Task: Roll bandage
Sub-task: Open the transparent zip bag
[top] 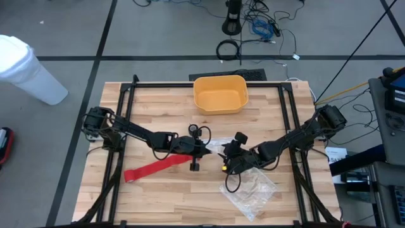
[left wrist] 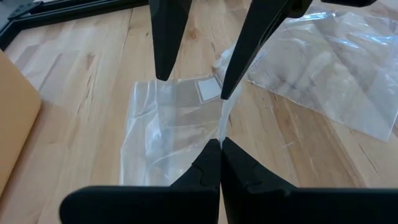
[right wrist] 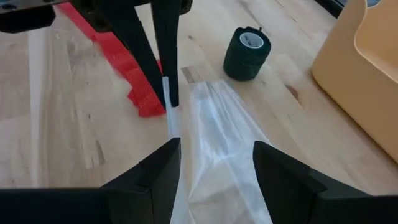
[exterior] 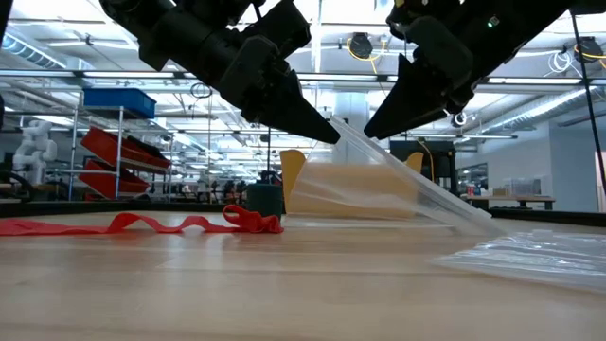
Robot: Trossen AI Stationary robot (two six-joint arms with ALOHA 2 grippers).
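While my left gripper (left wrist: pixel 219 144) is clamped tight on the edge of a clear plastic bag (left wrist: pixel 174 121), lifted off the wooden table (top: pixel 158 196), my right gripper (right wrist: pixel 214 152) sits part open by the bag's raised part, close to my left fingertips, gripping nothing. So honestly I'm on bag handling, not rolling yet. The red bandage (top: pixel 158 167) lies flat and unrolled just beside my left arm. Next I'd guess: drop the bag, go pinch a bandage end.
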